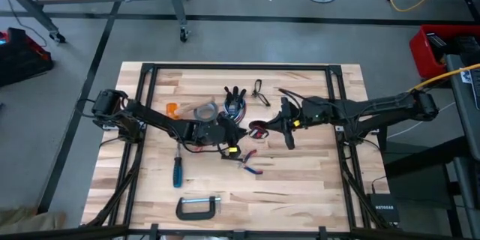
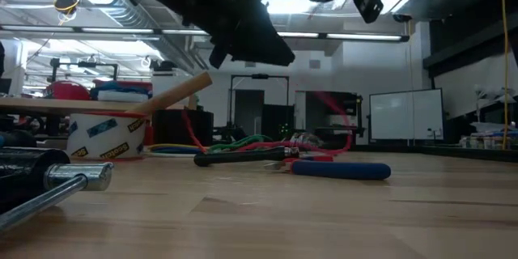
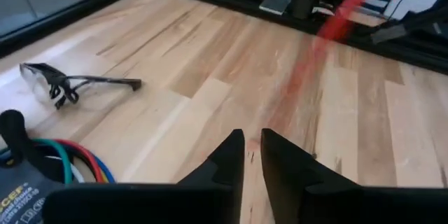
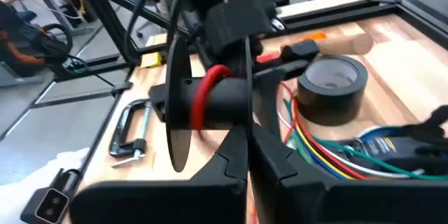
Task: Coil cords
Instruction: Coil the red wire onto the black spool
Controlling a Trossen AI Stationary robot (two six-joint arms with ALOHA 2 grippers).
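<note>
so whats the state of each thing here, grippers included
left gripper: over the table, fingers slightly apart, nothing seen between them
right gripper: shut, at a red and black cord
tape roll: flat on table
safety glasses: arms folded, on table
c-clamp: flat, unclamped
screwdriver: flat on table

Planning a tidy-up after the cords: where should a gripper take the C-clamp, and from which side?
Grip the C-clamp across its straight spine, coming straight down from above. It lies flat at the table's near edge with bare wood around it; the silver screw end is thinner.
</note>
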